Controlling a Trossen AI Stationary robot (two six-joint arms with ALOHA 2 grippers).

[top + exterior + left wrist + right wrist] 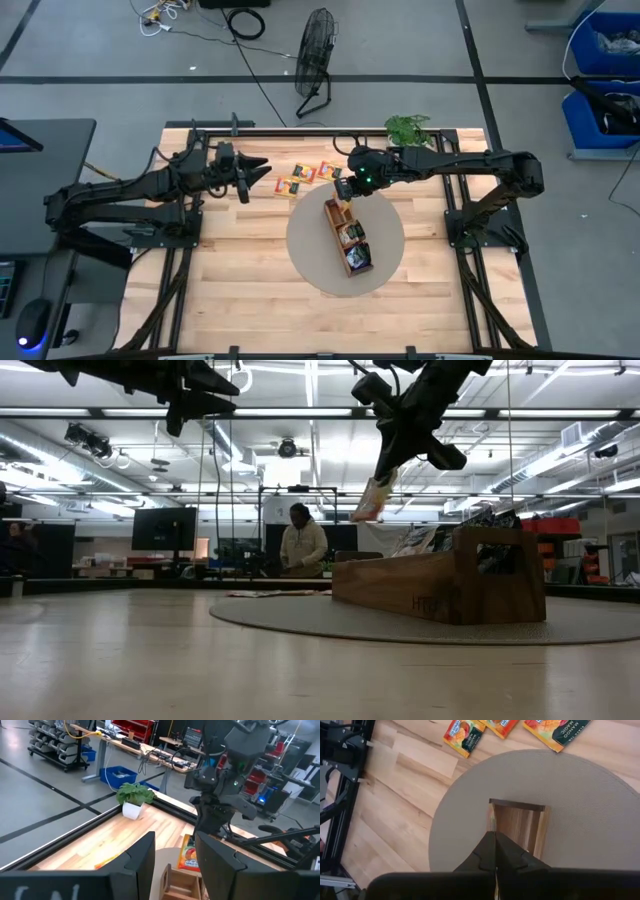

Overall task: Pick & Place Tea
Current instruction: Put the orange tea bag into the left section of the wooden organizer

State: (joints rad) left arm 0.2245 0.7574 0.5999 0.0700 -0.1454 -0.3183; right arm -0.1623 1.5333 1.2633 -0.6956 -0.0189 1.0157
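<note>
Right gripper (343, 190) clamped on a tea sachet (369, 500), dangling over the tray's (347, 237) empty twelve-o'clock slot on the round mat (310, 250). Left gripper (262, 170) parked at nine o'clock, fingers apart, holding nothing. More sachets (293, 185) loose at eleven o'clock.

Three orange sachets (464, 736) lie on the table, one wooden tray (345, 237), one round mat (310, 250).

Above the wooden tray (347, 236) on its round mat (305, 262), the right tool (342, 191) and its pinched sachet (368, 500) blocked the empty end compartment; filled compartments closed the rest. Loose sachets (306, 176) lay between both tools, a potted plant (407, 128) guarded the worktop (240, 300) edge, whose near half lay partly bare.
</note>
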